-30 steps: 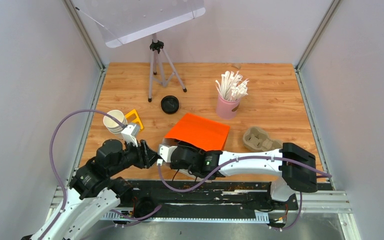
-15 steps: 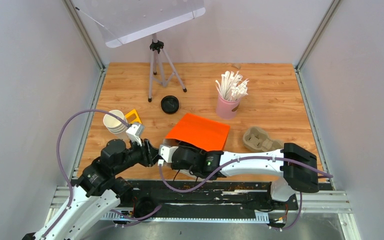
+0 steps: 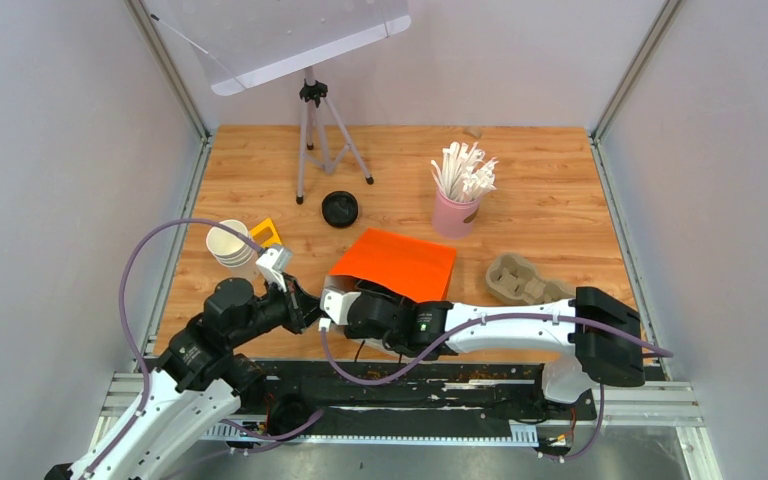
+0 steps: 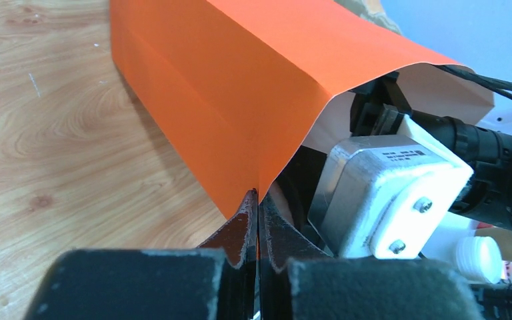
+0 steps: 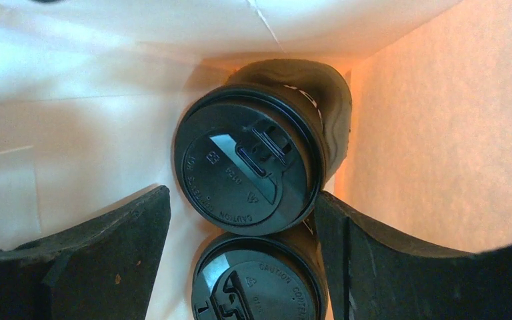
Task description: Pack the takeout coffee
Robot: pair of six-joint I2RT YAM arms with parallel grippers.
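From above we see the orange bag (image 3: 400, 262) lying on its side on the bench (image 3: 540, 180), mouth toward the arms, the right arm (image 3: 500, 325) reaching in. At the left wrist, the left gripper (image 4: 258, 200) is pressed together on the bag's mouth edge, pinching it. At the right wrist, the right gripper (image 5: 241, 193) stands spread inside the bag, the two lidded cups (image 5: 247, 173) straight ahead between its fingers, lids facing it; we judge this arm the nearer one.

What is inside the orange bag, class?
A black cup lid and a second lid nearer the camera, both framed by the open right gripper. The cups under them are covered.
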